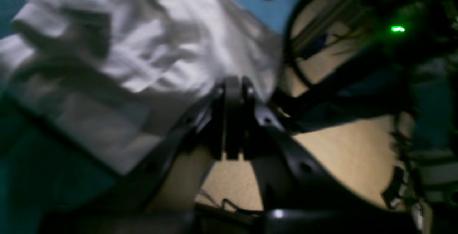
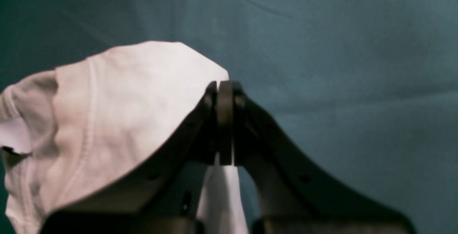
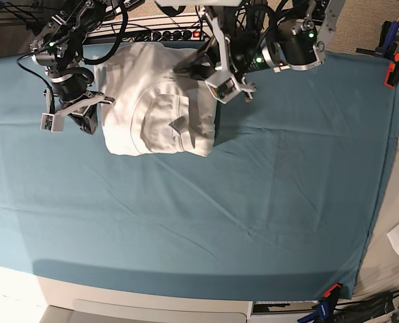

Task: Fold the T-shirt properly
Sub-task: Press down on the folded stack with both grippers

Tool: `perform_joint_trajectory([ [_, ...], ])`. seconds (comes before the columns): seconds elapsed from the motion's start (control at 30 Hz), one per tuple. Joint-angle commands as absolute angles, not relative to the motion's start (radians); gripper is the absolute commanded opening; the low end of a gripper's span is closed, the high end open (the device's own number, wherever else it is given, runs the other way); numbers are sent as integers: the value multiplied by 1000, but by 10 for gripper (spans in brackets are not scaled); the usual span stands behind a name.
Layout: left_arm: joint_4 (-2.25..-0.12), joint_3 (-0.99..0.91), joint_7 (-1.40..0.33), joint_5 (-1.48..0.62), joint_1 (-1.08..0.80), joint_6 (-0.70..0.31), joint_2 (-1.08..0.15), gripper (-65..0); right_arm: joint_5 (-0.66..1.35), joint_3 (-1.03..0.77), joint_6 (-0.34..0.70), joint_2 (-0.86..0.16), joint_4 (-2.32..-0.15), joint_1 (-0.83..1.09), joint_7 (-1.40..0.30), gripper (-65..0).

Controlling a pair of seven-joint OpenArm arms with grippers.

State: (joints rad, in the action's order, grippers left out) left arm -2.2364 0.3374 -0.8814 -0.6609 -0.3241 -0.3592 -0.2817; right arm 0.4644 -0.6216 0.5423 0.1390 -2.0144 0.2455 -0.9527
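Black jaws of both grippers pressed together at the white T-shirt's edges.

Nearest the right wrist lens, the right gripper (image 2: 224, 119) has its jaws clenched on nothing; white fabric lies beyond them and to one side over the teal table cloth (image 2: 340, 66). From the base view the T-shirt (image 3: 155, 101) lies partly folded at the far edge of the table cloth (image 3: 219, 215), with the right gripper (image 3: 68, 114) just beside its one side and the left gripper (image 3: 226, 84) at the opposite side. Blurred left wrist footage shows the left gripper (image 1: 234, 119) pinched tight, cloth at its tip; whether it holds fabric I cannot tell.
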Motion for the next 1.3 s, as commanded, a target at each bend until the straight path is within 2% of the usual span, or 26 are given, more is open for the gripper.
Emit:
perform_joint_trajectory([
  [0.0, -2251, 338, -848, -668, -325, -345, -272, -650, 482, -623, 546, 139, -2033, 236, -930, -650],
  [0.27, -2183, 339, -842, -688, -327, -312, -217, -650, 439, -556, 545, 139, -2033, 238, -943, -650],
  [0.43, -2121, 347, -844, -764, -317, -364, -194, -650, 361, -462, 544, 139, -2033, 238, -942, -650],
  [0.77, -2107, 492, -806, -711, -313, -419, -149, -650, 189, -353, 464, 139, -2033, 238, -904, -650],
  [1.07, -2089, 510, -759, -549, -290, -316, -122, -650, 190, -353, 463, 139, -2033, 238, -916, -650],
  [1.27, -1920, 515, -757, -570, -270, -311, -113, -650, 191, -353, 463, 139, -2033, 238, -915, -650],
])
